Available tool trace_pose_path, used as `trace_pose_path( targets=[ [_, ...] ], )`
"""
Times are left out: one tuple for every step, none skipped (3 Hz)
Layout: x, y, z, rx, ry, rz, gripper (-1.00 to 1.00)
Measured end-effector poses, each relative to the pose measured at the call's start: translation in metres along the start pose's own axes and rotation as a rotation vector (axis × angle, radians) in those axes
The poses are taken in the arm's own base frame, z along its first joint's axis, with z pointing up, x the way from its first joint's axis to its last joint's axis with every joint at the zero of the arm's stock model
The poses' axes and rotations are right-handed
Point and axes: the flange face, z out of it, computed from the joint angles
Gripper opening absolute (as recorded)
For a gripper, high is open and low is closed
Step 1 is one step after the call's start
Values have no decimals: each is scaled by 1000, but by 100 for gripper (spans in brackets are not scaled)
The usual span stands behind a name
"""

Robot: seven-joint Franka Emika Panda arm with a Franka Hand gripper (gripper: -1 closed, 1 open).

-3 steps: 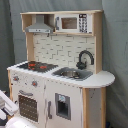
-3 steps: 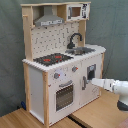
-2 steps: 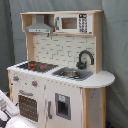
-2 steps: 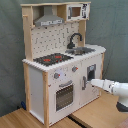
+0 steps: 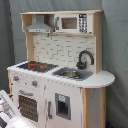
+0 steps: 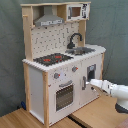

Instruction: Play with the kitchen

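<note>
I see kitchen (image 6: 62, 65) standing upright on wooden floor (image 6: 95, 112), filling centre in both exterior views, grey curtain (image 6: 112, 25) behind. Hob (image 6: 51, 59) at 9 o'clock of sink (image 6: 82, 50) in second exterior view; faucet (image 6: 74, 40) at sink's 11 o'clock. Oven door (image 6: 64, 95) shut. My gripper (image 6: 91, 83) sits at 3 o'clock of oven door, tip in the air in front of kitchen, clear of cabinet door (image 6: 90, 80). Finger spread: I cannot tell. In first exterior view, white arm (image 5: 9, 112) low at 7 o'clock.
</note>
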Motion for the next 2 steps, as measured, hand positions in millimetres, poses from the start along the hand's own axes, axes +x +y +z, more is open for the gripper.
trace_pose_path(
  targets=[
    [-5, -1, 8, -11, -7, 99, 100],
    [-8, 1, 18, -23, -14, 216, 100]
  ],
)
